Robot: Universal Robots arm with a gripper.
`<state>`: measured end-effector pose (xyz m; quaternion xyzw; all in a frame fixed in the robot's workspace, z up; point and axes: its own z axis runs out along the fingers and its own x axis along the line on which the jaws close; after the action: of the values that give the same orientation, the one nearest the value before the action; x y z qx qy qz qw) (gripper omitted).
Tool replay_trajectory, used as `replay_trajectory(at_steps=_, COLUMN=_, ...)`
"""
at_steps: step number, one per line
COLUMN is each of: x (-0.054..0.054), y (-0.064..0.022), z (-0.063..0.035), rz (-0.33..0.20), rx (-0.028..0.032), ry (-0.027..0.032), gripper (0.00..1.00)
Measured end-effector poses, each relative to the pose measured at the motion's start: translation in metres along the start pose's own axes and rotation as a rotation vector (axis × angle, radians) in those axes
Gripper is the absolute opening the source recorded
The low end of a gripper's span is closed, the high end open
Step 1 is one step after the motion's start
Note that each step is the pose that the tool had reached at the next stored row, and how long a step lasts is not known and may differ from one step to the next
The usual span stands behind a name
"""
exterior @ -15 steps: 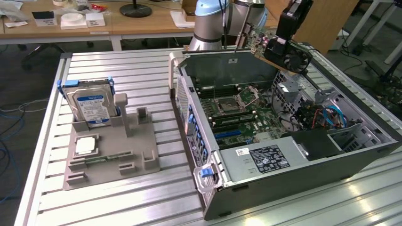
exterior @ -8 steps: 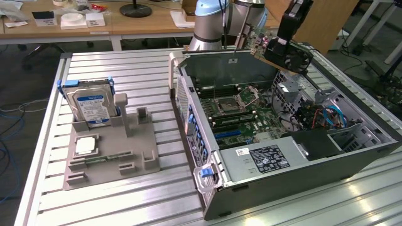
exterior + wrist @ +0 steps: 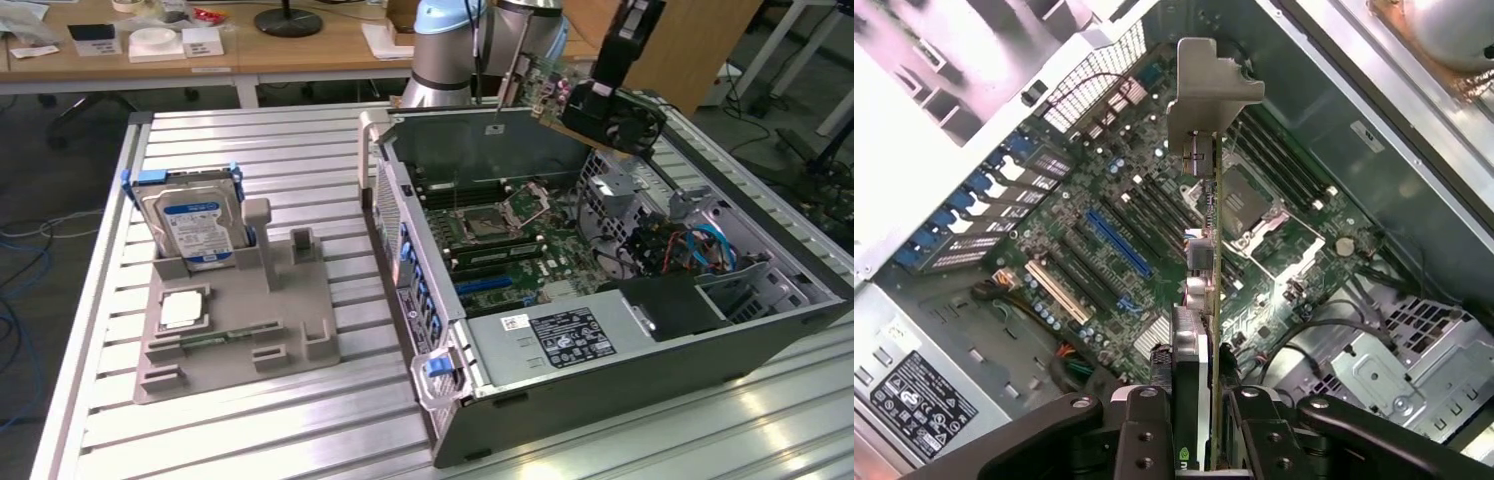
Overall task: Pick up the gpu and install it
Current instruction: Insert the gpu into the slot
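- The gripper [image 3: 603, 102] was clenched on the gpu [image 3: 554, 88], holding it in the air over the far end of the open case [image 3: 601, 385], toward the exterior view's right.
- In the wrist view the fingers [image 3: 1144, 430] pinched the gpu [image 3: 1204, 230] edge-on. Its silver bracket [image 3: 1209, 85] was at the end away from the wrist, and the motherboard [image 3: 1094, 190] lay well below, touching nothing.
- The card was not seated, and the blue slot [image 3: 1116, 240] lay to one side of the card's line, not under it.
- In the exterior view the card hung tilted. If it went down that way, one corner would likely meet the board first and jam or scrape the parts around the slot.
- The bracket looked likely to catch on the case's far wall if the card came down too close to it.
- The grip was near the middle of a long, thin card, so a push against the slot could twist it between the pads or make it slip.
- Loose cables [image 3: 694, 245] on the right could snag the card if it strayed that way.
- The hard drive [image 3: 194, 225] stood in the grey holder [image 3: 267, 320] on the left, well apart from this work.
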<state>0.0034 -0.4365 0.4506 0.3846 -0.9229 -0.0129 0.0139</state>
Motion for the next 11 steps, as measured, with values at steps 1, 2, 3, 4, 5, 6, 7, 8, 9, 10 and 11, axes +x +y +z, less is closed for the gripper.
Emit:
replay_trajectory(at_steps=1, x=0.0001, y=-0.0001, z=0.0, rz=-0.008, rx=0.0001, ry=0.0003, gripper=0.27)
replay_trajectory(at_steps=2, x=0.0001, y=-0.0001, z=0.0, rz=-0.016, rx=0.0003, ry=0.0006, gripper=0.27)
replay_trajectory(at_steps=3, x=0.0002, y=-0.0002, z=0.0, rz=-0.024, rx=0.0004, ry=0.0009, gripper=0.27)
replay_trajectory(at_steps=4, x=0.0003, y=-0.0003, z=0.0, rz=-0.032, rx=0.0005, ry=0.0011, gripper=0.27)
replay_trajectory(at_steps=5, x=0.0004, y=-0.0004, z=0.0, rz=-0.039, rx=0.0006, ry=0.0014, gripper=0.27)
replay_trajectory(at_steps=6, x=0.0005, y=-0.0004, z=0.0, rz=-0.048, rx=0.0008, ry=0.0017, gripper=0.27)
replay_trajectory(at_steps=7, x=0.0005, y=-0.0005, z=0.0, rz=-0.055, rx=0.0009, ry=0.0019, gripper=0.27)
replay_trajectory(at_steps=8, x=0.0006, y=-0.0006, z=0.0, rz=-0.063, rx=0.001, ry=0.0022, gripper=0.27)
replay_trajectory(at_steps=9, x=0.0007, y=-0.0007, z=0.0, rz=-0.07, rx=0.0011, ry=0.0024, gripper=0.27)
replay_trajectory(at_steps=10, x=0.0008, y=-0.0008, z=-0.0001, rz=-0.078, rx=0.0013, ry=0.0027, gripper=0.27)
replay_trajectory(at_steps=11, x=0.0009, y=-0.0008, z=0.0, rz=-0.085, rx=0.0013, ry=0.003, gripper=0.27)
